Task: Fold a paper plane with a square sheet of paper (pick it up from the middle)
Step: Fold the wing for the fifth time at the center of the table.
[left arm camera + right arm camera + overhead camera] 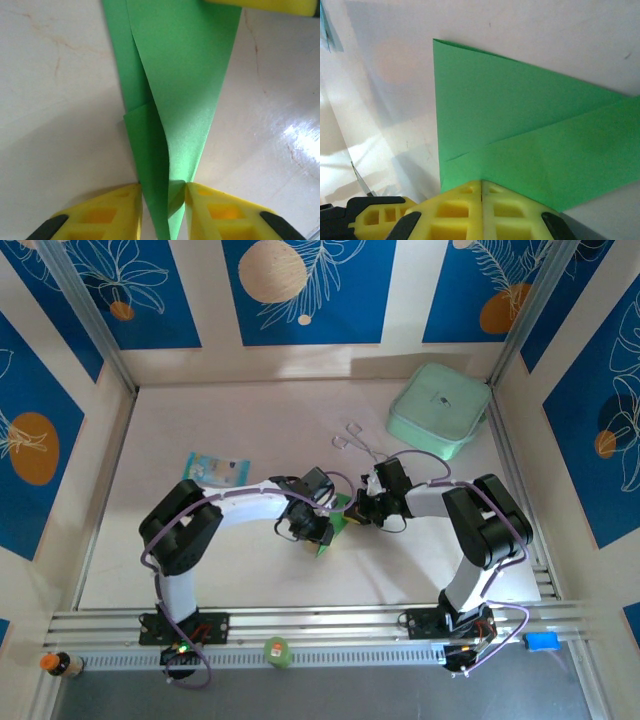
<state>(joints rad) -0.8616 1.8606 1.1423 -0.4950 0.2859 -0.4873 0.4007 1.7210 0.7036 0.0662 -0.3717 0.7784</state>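
Folded green paper (pixel 340 515) sits mid-desk (pixel 250 570), between the two arms. Left end effector (pixel 164 192) is narrow, its yellow pads (pixel 115 210) astride the paper's pointed end. Right end effector (pixel 481 192) is closed, pads together on the paper's opposite edge. Mint box (pixel 438 410) far right, blue packet (pixel 215 468) left.

The left gripper (pixel 322 532) and right gripper (pixel 358 508) are meeting over the paper (pixel 180 75), crowding the middle of the table (pixel 250 575). A box (pixel 440 410) is filling the far right corner, a metal tool (pixel 355 438) is lying near it, and a packet (pixel 217 468) is lying beyond the left arm (pixel 240 502). The near strip is lying open.
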